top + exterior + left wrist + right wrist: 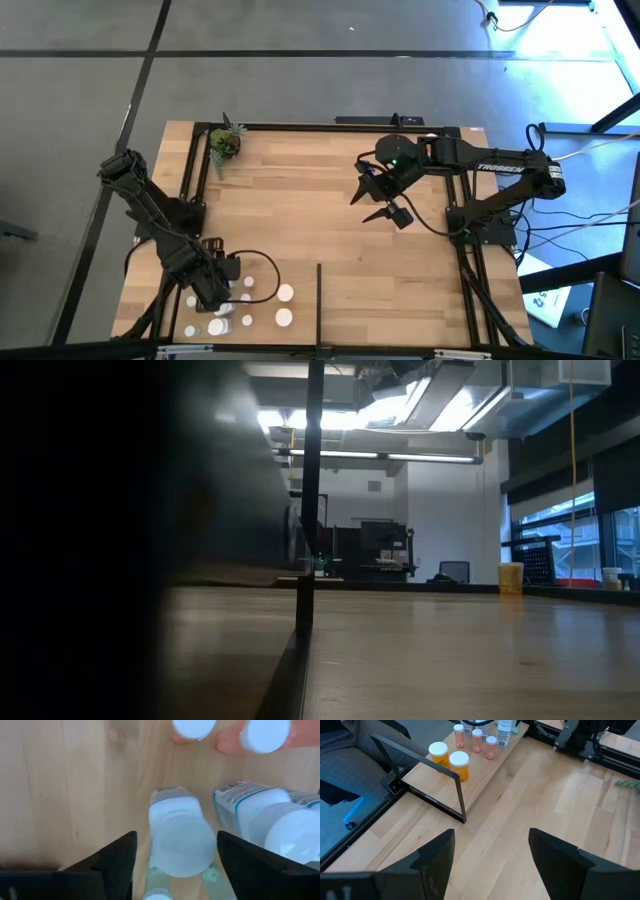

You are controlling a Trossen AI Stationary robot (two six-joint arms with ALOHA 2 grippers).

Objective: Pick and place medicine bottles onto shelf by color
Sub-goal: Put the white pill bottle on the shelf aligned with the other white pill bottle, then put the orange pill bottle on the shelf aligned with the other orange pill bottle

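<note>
Several small bottles with white caps (284, 294) stand on the light-wood shelf (300, 220) at its near left, left of the thin black divider strip (319, 298). My left gripper (214, 292) hovers over them, open. In the left wrist view its fingers (119, 861) stand on either side of an upright white bottle (181, 836), seen from above. I cannot tell whether they touch it. A white bottle with a blue-edged label (260, 815) stands beside it, and two orange-pink bottles (264, 735) stand farther off. My right gripper (378, 203) is open and empty above the shelf's far right part.
A small green potted plant (225, 143) stands at the far left corner. Black metal bars (330, 126) frame the shelf. The right wrist view shows two orange bottles (459, 764) beside the black divider frame (455, 795), with bare wood (560, 810) around my right gripper (492, 837).
</note>
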